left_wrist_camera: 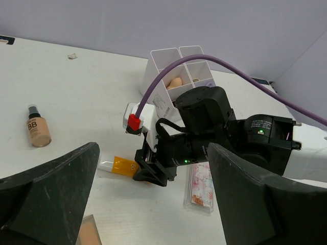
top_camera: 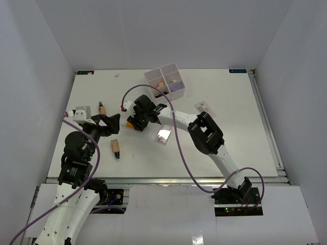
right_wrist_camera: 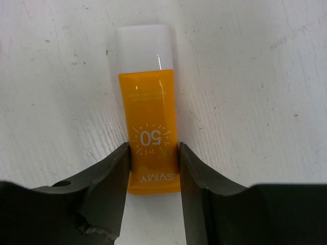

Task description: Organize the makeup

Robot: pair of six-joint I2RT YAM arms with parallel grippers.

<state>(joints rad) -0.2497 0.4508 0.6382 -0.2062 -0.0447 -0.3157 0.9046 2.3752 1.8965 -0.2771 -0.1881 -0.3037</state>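
Note:
An orange tube (right_wrist_camera: 148,97) with a white cap lies flat on the table. My right gripper (right_wrist_camera: 153,153) is shut on it, one finger pressed against each long side near its crimped end. The top view has this gripper (top_camera: 136,122) low over the tube (top_camera: 130,124), left of centre. My left gripper (top_camera: 110,125) hovers open just to the left of it, holding nothing. A clear pink palette (top_camera: 163,135) lies right of the tube. A tan bottle (top_camera: 101,108) and a tan stick with a dark end (top_camera: 116,148) lie on the left. A white-red packet (top_camera: 203,107) lies on the right.
The white four-compartment box (top_camera: 166,81) stands at the back centre, with a beige sponge (left_wrist_camera: 175,82) in one compartment. A purple cable (top_camera: 179,148) loops from the right arm across the table. White walls close in the table on three sides.

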